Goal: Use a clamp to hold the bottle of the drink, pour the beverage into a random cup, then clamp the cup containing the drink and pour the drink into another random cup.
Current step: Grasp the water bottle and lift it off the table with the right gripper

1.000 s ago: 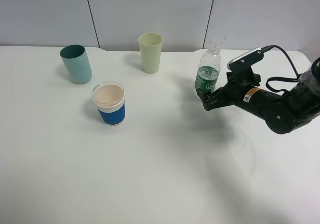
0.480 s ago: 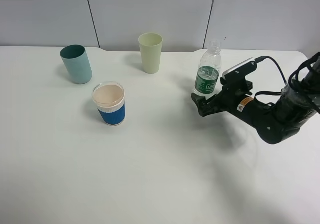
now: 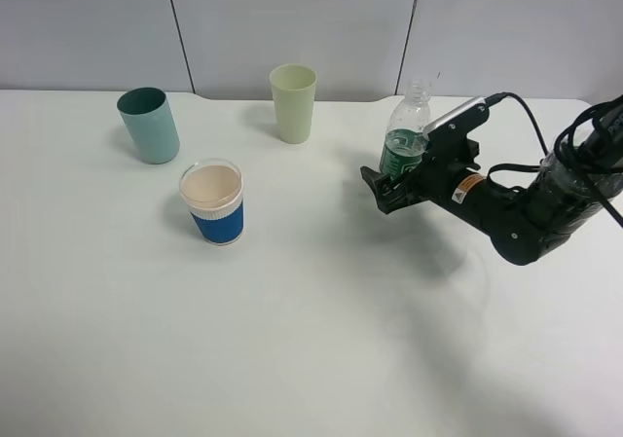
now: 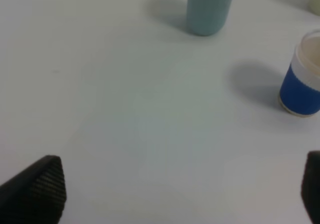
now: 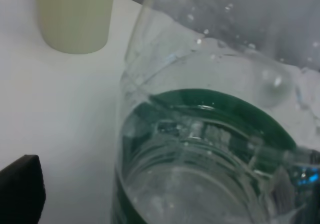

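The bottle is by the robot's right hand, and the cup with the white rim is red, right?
No, the cup with the white rim is blue, not red, as the exterior high view shows. The bottle is by the right hand.

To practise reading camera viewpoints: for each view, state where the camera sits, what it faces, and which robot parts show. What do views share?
Exterior high: mounted high, looking down on the table; right arm, right gripper at the bottle.
Left wrist: behind left gripper, whose fingertips show; faces teal cup and blue cup.
Right wrist: behind right gripper, one fingertip showing; close on bottle, green cup beyond.
Shared: exterior high sees them all.
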{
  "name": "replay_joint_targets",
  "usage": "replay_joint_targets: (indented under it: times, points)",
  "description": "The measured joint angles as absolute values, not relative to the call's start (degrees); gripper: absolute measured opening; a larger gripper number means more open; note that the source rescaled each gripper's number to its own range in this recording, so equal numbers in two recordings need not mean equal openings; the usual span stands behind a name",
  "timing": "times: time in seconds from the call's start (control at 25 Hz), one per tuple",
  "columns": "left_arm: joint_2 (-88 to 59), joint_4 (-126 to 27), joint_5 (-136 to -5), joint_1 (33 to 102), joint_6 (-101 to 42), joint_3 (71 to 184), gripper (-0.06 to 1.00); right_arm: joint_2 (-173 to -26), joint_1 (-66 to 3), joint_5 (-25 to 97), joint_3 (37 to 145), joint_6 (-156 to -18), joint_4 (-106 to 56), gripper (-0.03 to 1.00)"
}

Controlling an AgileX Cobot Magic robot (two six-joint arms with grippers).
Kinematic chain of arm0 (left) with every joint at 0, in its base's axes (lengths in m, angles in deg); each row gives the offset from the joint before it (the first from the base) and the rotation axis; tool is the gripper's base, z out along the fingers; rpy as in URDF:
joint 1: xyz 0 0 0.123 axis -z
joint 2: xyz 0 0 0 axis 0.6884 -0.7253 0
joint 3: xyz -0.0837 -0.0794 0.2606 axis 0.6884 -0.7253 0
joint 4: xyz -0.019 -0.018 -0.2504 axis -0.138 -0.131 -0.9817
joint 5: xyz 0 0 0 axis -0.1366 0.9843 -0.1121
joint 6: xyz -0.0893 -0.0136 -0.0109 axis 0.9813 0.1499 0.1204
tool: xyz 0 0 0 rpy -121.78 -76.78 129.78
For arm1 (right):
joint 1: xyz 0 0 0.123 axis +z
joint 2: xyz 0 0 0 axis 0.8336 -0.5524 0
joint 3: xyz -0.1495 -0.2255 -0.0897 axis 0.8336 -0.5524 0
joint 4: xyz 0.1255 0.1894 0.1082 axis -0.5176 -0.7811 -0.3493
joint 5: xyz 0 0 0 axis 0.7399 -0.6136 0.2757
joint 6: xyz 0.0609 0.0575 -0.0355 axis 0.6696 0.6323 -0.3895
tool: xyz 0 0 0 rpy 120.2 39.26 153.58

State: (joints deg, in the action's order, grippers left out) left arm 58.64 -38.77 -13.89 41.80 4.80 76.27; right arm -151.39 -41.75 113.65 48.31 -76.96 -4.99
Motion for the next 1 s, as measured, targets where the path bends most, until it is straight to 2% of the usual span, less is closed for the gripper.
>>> replay_joint_targets:
  times: [0.12, 0.2, 0.24, 0.32, 0.36, 0.76, 1.0]
  points:
    - [58.64, -38.77, -13.89, 41.8, 4.8, 76.27, 0.85, -151.39, -41.75, 113.65, 48.31, -76.96, -5.04, 0.9]
    - [58.64, -38.77, -13.89, 41.8, 4.8, 76.27, 0.85, -151.39, -41.75, 113.65, 48.31, -76.96, -5.04, 0.73]
    - [58.64, -38.77, -13.89, 41.8, 4.8, 76.27, 0.85, -151.39, -41.75, 113.65, 48.31, -76.96, -5.04, 0.56]
    - [58.64, -38.77, -13.89, 41.8, 4.8, 76.27, 0.85, -151.39, -41.75, 113.52, 48.31, -76.74, -5.18, 0.13]
    - [58.64, -38.77, -13.89, 41.8, 4.8, 76.27, 0.85, -151.39, -41.69, 113.34, 48.31, -76.49, -5.13, 0.0]
    - [58.64, -38.77, -13.89, 41.8, 4.8, 76.27, 0.85, -150.79, -41.64, 111.7, 48.37, -72.32, -5.25, 0.0]
    - [58.64, -38.77, -13.89, 41.8, 4.8, 76.27, 0.85, -146.02, -41.58, 103.57, 48.32, -69.35, -5.25, 0.0]
